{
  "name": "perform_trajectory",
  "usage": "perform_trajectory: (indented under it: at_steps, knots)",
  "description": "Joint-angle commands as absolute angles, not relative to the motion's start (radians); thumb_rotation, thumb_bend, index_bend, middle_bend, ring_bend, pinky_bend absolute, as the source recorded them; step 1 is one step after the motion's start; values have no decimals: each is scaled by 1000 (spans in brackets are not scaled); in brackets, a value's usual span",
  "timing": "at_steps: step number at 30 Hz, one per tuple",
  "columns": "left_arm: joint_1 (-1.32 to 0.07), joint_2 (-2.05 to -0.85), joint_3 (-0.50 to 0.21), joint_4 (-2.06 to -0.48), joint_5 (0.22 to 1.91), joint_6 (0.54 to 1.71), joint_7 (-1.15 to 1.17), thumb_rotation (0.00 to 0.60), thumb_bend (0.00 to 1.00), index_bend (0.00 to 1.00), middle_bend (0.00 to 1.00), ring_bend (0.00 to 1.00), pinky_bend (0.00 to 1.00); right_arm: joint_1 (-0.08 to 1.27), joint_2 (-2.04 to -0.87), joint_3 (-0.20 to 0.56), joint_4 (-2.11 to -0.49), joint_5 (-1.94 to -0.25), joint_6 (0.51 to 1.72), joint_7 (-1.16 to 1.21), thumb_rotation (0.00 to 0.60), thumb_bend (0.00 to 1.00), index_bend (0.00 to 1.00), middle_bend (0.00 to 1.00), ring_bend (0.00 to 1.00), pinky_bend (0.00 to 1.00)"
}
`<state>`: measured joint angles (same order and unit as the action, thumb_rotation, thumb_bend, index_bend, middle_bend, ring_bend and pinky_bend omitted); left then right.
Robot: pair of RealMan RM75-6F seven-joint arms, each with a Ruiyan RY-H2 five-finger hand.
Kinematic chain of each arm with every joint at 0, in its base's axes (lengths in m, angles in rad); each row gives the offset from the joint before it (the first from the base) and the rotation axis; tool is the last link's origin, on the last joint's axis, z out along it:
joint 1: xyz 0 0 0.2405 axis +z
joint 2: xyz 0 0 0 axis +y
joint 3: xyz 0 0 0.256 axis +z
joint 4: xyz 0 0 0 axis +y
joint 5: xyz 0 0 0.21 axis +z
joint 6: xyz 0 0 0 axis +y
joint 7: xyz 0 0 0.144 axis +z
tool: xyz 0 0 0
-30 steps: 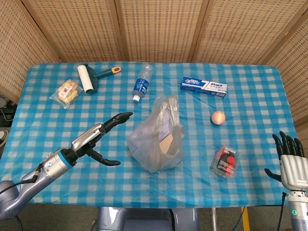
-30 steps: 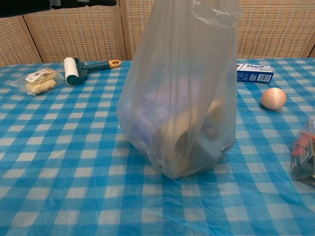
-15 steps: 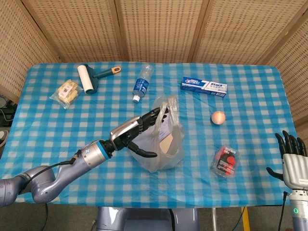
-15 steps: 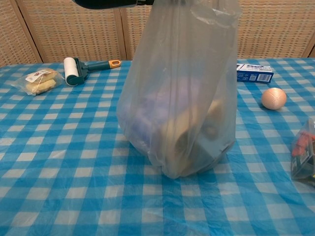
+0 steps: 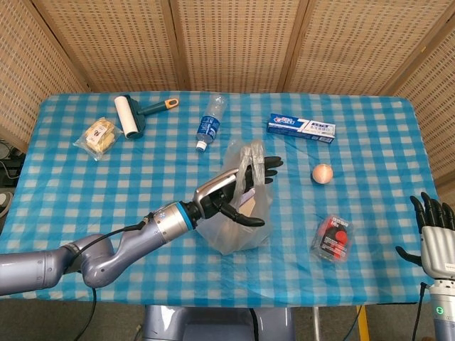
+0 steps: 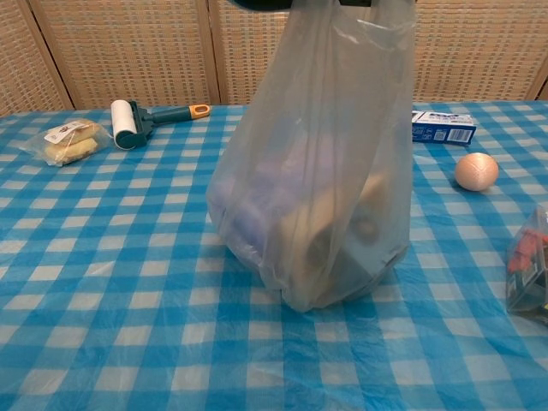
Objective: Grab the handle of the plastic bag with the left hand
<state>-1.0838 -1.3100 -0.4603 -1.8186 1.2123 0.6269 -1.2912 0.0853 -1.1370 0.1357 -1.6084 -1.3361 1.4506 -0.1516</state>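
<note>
A translucent plastic bag (image 5: 229, 222) with items inside stands upright at the middle of the checked table, its handles (image 5: 252, 151) sticking up at the top. My left hand (image 5: 238, 188) reaches through the bag's handles, with its fingers (image 5: 269, 163) stretched out past them and the thumb apart lower down; nothing is clasped. In the chest view the bag (image 6: 317, 171) fills the centre and only a dark sliver of the left hand (image 6: 291, 3) shows at the top edge. My right hand (image 5: 435, 234) is held upright off the table's right front corner, fingers apart and empty.
A lint roller (image 5: 131, 115) and a snack packet (image 5: 99, 136) lie at the back left. A water bottle (image 5: 208, 123) and a toothpaste box (image 5: 301, 128) lie behind the bag. A peach-coloured ball (image 5: 323, 173) and a red packaged item (image 5: 332, 238) sit to its right.
My left hand has swept rightward from beside the bag and in through its handles, its fingers now out past them. The bag's upper part has shifted slightly. The right hand has barely moved.
</note>
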Motion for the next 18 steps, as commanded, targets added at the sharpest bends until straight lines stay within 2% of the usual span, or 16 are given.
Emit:
perform_trajectory:
  at_steps: [1,13,16,18]
  knots:
    - [-1120,-1350,-498,-1775,1179,594,-1314,600,0,0,0,0,0,86,-1136,138,-1607,-1332,1448,-148,600,0,0,0,0,0]
    - [-1194,-1473,-635,-1645,1072,482,-1420,600,0,4,1,1,0,95,-1132,142,-1602,-1322,1429,-132,600,0,0,0,0,0]
    - [-1187,-1505,-661,-1628,1043,495,-1441,600,0,124,97,82,2,96,-1132,143,-1600,-1317,1424,-128,600,0,0,0,0,0]
    - [-1184,-1528,-682,-1620,1016,508,-1448,595,0,246,249,193,38,96,-1131,144,-1599,-1314,1424,-126,600,0,0,0,0,0]
